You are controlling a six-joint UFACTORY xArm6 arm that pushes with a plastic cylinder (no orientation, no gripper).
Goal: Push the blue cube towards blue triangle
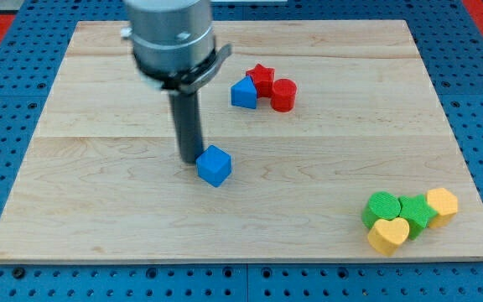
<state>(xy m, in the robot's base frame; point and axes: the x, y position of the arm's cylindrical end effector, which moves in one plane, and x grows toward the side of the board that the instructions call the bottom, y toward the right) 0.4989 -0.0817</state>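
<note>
We are resting my tip (189,159) bare, gripping nothing, against the small blue cube (215,165) on its left, since the blue triangular block (243,93) is lying up-right of that cube.

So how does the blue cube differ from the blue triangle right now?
The blue cube is boxy; the blue triangle has a peaked top. The cube stands alone mid-board, my tip right at its left; the triangle sits nearer the view's top, against the red star. Both are the same blue.
</note>
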